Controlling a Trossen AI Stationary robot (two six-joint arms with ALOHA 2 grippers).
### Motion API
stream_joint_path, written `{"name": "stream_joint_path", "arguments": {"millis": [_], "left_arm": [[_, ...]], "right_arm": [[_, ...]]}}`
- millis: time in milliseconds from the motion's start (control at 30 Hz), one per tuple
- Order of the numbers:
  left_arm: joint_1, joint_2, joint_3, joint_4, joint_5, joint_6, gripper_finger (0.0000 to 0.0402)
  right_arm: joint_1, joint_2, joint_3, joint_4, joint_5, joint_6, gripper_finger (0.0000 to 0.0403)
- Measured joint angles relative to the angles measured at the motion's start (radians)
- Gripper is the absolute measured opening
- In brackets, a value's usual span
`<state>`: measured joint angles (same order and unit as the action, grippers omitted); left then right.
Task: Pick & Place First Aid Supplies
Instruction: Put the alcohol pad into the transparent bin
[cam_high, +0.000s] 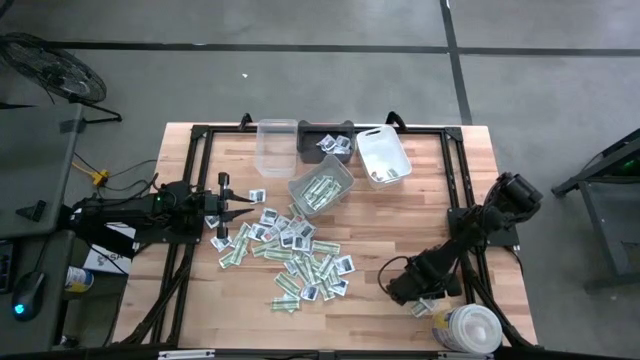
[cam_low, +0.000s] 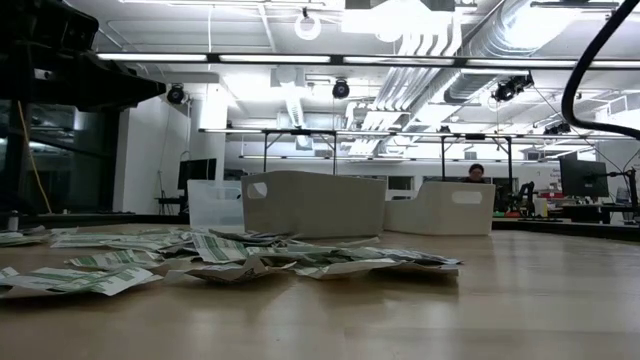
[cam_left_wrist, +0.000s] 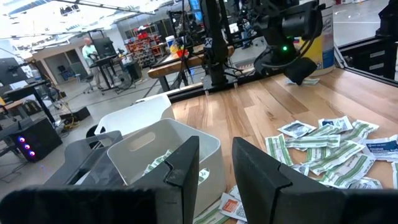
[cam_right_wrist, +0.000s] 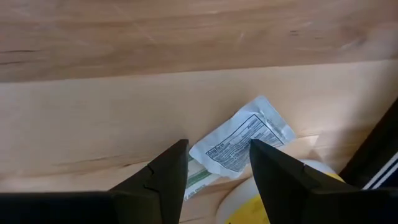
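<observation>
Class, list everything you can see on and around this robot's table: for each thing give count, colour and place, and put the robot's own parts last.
First aid packets: dozens, green-and-white strips and white squares, scattered mid-table; some lie in the bins.
Stray packet: one, white with dark print, in front of the right gripper, beside the tub.
Clear bin: one, far edge of the table.
Dark bin: one, far edge, a few packets inside.
White bin: one, far edge, right of the dark bin.
Grey bin: one, above the pile, holding strips.
Round tub: one, white, near right corner.
Table: one, light wood.
Person: one, far in the room.
Left gripper: dark, open, at the pile's left edge.
Right gripper: dark, open, low near the tub.
</observation>
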<state>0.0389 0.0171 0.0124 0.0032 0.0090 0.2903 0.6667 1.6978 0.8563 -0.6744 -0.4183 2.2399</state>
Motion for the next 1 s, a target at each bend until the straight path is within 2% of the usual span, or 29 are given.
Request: {"name": "stream_joint_path", "arguments": {"millis": [233, 700, 867, 1000], "left_arm": [[0.0, 0.0, 0.0, 0.0, 0.0, 0.0, 0.0096], [0.0, 0.0, 0.0, 0.0, 0.0, 0.0, 0.0096], [0.0, 0.0, 0.0, 0.0, 0.0, 0.0, 0.0096], [0.0, 0.0, 0.0, 0.0, 0.0, 0.0, 0.0096]], "right_arm": [[-0.013, -0.006, -0.068, 0.125, -0.008, -0.005, 0.015], [-0.101, 0.0, -0.094, 0.141, -0.002, -0.175, 0.002], [-0.138, -0.016, -0.093, 0.14, 0.054, -0.246, 0.0005], [-0.173, -0.069, -0.094, 0.128, 0.194, -0.286, 0.0002]]}}
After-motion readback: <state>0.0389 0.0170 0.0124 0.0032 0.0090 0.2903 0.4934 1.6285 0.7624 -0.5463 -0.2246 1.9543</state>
